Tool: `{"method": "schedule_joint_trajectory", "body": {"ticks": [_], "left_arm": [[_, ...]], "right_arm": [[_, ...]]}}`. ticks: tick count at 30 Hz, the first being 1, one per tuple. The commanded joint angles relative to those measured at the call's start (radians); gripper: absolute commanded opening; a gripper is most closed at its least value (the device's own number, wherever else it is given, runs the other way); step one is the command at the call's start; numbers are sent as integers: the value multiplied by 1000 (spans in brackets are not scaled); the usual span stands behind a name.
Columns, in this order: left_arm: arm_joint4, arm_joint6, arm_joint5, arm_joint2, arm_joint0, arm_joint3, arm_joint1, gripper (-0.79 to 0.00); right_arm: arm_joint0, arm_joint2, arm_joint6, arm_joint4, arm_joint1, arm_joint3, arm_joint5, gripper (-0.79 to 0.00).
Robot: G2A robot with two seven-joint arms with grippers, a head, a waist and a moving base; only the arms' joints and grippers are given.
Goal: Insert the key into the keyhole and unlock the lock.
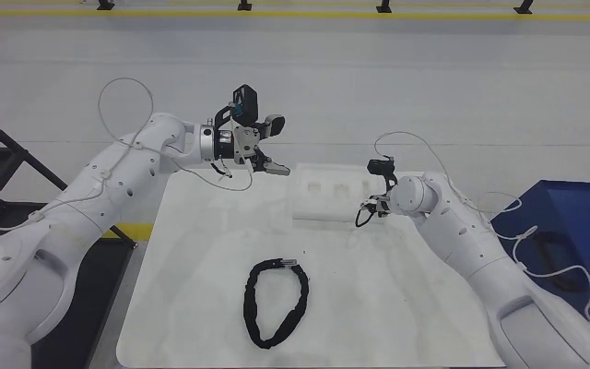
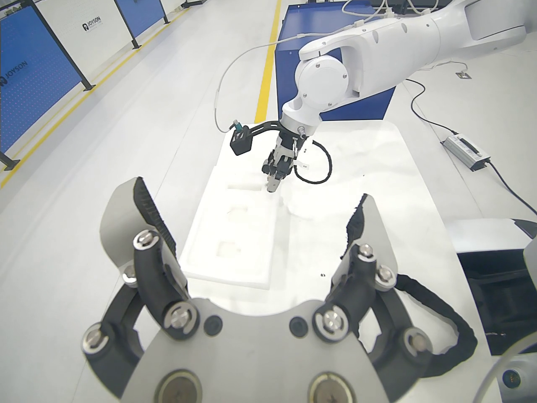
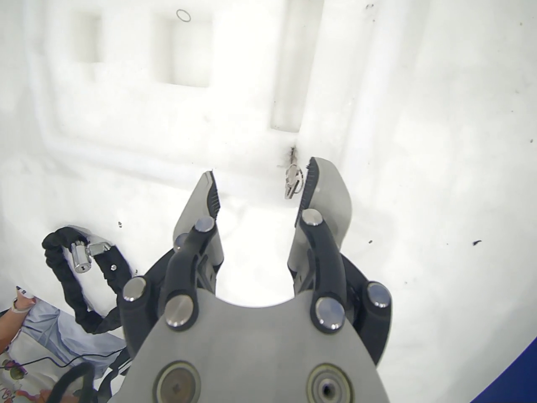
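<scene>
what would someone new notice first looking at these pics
Probably the black chain lock, coiled in a loop on the white table, front middle. Next, the open right claw low over the white foam tray, with the small key right beside one finger. The left claw hangs open, raised.

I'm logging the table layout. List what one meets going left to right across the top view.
left gripper → white foam tray → right gripper, over the tray's right end → blue box. The chain lock is left out: it lies nearer, in line with the left gripper.
</scene>
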Motion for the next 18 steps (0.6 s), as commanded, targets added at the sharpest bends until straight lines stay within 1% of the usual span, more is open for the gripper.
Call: {"method": "schedule_joint_trajectory", "body": {"ticks": [1, 6, 10, 12, 16, 18], "left_arm": [[0, 0, 0, 0, 0, 0, 0, 0], [0, 0, 0, 0, 0, 0, 0, 0], [0, 0, 0, 0, 0, 0, 0, 0], [0, 0, 0, 0, 0, 0, 0, 0], [0, 0, 0, 0, 0, 0, 0, 0], [0, 0, 0, 0, 0, 0, 0, 0]], "right_arm": [[4, -1, -1, 2, -6, 16, 4, -477], [12, -10, 5, 0, -24, 51, 18, -566], [17, -21, 0, -8, -39, 75, 32, -591], [21, -26, -6, -18, -46, 90, 39, -619], [30, -36, -14, -35, -61, 117, 51, -631], [35, -43, -17, -48, -69, 128, 61, -680]]}}
